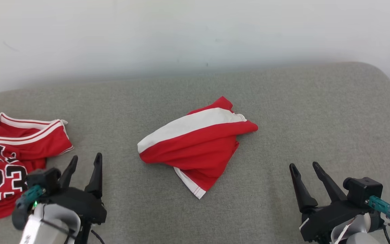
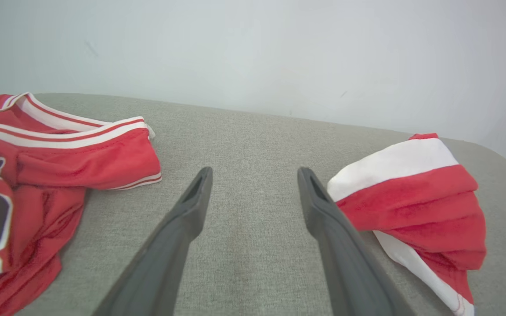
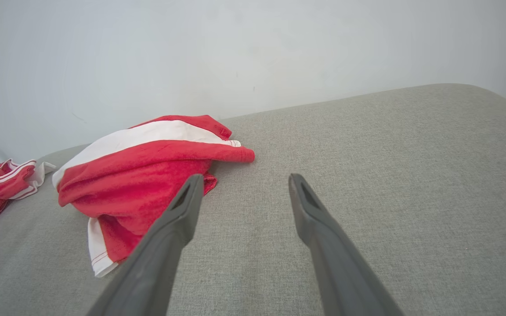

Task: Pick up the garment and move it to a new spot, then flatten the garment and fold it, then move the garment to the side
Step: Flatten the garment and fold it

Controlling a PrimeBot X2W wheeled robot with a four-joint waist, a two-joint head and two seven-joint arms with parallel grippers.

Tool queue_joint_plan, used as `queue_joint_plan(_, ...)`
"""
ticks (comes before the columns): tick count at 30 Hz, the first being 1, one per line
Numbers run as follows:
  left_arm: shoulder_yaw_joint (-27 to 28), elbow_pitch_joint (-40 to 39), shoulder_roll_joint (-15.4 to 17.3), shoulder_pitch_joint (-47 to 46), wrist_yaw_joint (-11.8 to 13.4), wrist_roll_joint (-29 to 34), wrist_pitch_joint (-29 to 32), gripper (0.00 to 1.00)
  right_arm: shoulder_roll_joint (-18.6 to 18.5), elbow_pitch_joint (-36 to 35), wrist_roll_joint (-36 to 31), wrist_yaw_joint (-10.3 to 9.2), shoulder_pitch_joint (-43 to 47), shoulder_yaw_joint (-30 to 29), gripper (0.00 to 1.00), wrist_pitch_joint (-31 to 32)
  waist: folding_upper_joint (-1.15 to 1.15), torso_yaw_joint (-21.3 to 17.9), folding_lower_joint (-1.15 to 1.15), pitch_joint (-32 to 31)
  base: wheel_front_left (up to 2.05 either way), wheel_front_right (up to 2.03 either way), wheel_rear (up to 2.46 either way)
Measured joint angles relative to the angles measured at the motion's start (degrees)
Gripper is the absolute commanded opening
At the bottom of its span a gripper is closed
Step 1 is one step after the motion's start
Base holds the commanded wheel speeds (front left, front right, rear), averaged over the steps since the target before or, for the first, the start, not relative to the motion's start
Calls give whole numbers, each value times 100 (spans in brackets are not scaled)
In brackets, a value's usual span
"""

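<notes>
A red garment (image 1: 198, 149) with a broad white band lies bunched in the middle of the grey cushion (image 1: 283, 112). It also shows in the left wrist view (image 2: 415, 202) and the right wrist view (image 3: 147, 166). A second garment, a red jersey (image 1: 15, 149) numbered 23, lies crumpled at the far left. My left gripper (image 1: 86, 158) stands open just right of the jersey (image 2: 68, 162), holding nothing (image 2: 255, 173). My right gripper (image 1: 304, 166) is open at the lower right, its fingers (image 3: 245, 179) apart over bare fabric beside the banded garment.
A pale wall (image 1: 195, 34) rises behind the cushion's far edge. The cushion's right corner (image 1: 381, 74) rounds off at the upper right. Bare grey fabric lies between the two garments and across the right half.
</notes>
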Motion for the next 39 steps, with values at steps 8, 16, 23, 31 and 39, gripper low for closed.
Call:
queue_joint_plan(8, 1581, -672, -347, 1098, 0, -36, 1, 100, 90, 1, -10, -51, 188, -141, 100, -176, 0, 101, 0, -303, 0, 0, 0)
queue_joint_plan(16, 2064, -1931, -582, 1935, 0, 369, 1, 100, 221, -40, 2, -96, 359, -287, 100, -319, 0, 203, -1, -466, 0, 0, 0)
queue_joint_plan(23, 1311, -2488, -110, 2205, -10, 858, 13, 100, 287, -18, 2, -101, 361, -292, 100, -321, 0, 197, 0, -429, 0, 0, 0)
queue_joint_plan(31, 1305, -2646, 54, 2325, -8, 969, 358, 100, 182, 81, 1, -115, 485, -256, 100, -166, 0, 153, 0, -354, 0, 0, 0)
queue_joint_plan(39, 1488, -2807, 129, 2472, -5, 992, 534, 100, 101, 103, 4, -142, 575, -519, 100, -167, 0, 117, 0, -292, 0, 0, 0)
